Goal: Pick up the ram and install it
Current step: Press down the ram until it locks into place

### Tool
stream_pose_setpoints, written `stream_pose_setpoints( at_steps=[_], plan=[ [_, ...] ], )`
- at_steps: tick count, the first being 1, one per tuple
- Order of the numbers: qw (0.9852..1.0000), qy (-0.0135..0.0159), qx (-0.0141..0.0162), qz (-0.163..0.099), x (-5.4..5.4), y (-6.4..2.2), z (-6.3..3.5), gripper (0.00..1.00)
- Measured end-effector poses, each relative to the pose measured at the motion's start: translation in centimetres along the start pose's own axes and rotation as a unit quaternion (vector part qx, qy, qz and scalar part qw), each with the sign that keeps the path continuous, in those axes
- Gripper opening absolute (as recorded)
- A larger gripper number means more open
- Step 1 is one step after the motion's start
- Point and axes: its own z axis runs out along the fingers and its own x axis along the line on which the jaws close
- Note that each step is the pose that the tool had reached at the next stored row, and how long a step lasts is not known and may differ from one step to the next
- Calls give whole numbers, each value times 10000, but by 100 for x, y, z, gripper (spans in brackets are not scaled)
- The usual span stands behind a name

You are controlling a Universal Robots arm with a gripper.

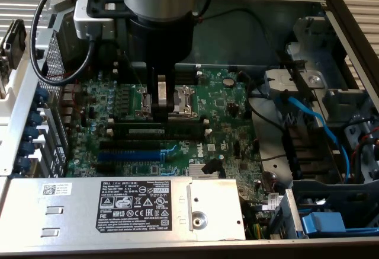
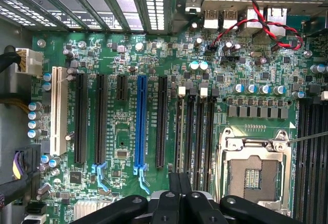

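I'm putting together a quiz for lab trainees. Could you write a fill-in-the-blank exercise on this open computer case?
1. Among the black expansion slots, one long slot is coloured ____.
2. The gripper stands over the ram with its jaws ____.
3. The ram bears a pale ____.
4. The twisted wires near the rear ports are black and ____.
Missing words: blue; shut; label; red.

the closed gripper (image 2: 180,196) is hovering over a green motherboard (image 2: 256,88), just beside its blue slot (image 2: 141,124).
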Motion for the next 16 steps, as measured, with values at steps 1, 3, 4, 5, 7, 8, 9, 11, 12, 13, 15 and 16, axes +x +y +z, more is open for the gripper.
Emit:
stream_pose_setpoints(
  at_steps=[1,3,4,5,7,8,9,11,12,13,15,16],
  plan=[
    [10000,0,0,0,0,0,0,10],
    [10000,0,0,0,0,0,0,10],
    [10000,0,0,0,0,0,0,10],
    [10000,0,0,0,0,-2,0,10],
    [10000,0,0,0,0,-26,1,10],
    [10000,1,0,0,1,-44,2,10],
    [10000,0,0,0,0,-53,4,10],
    [10000,1,-1,0,0,-53,6,10],
    [10000,1,-1,0,0,-53,6,10],
    [10000,1,-1,0,-1,-53,7,10],
    [10000,0,0,0,-2,-54,8,10],
    [10000,-1,1,0,-4,-55,12,10]
  ],
)
